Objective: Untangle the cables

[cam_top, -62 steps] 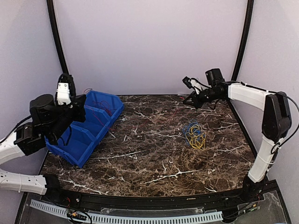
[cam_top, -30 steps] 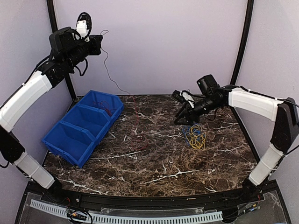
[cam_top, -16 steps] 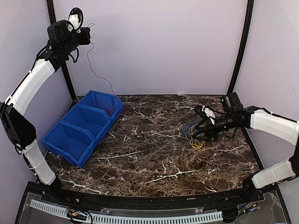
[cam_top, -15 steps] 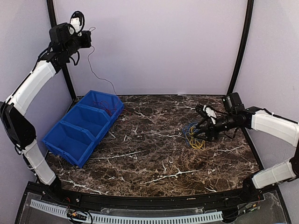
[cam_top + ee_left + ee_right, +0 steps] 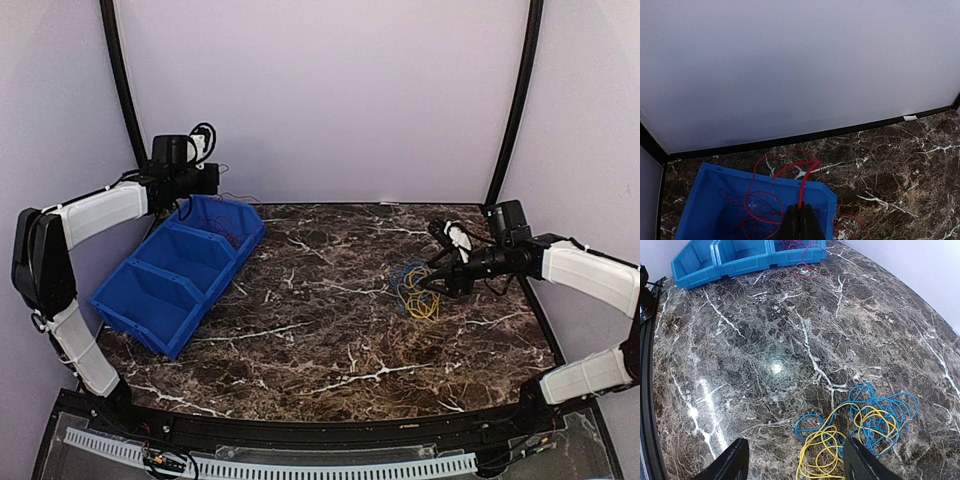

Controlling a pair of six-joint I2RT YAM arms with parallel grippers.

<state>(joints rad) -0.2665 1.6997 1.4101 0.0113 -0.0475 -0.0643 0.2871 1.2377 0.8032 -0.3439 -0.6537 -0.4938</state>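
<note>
Now that my left gripper (image 5: pixel 801 217), jaws clamped on the red cable (image 5: pixel 802 180), is dropping from the upper left onto the blue bin (image 5: pixel 695 200), I'm spreading the right gripper (image 5: pixel 797 460) wide over the blue-and-yellow tangle (image 5: pixel 860 425) at mid-right, leaving just those to part.

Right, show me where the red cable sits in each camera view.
Top external: upper left, red cable in the blue bin's far compartment.
Left wrist: lower centre, rising from the shut left gripper over the bin.
Right wrist: top edge, looping beside the bin.
Shared landmark: the blue bin.
</note>
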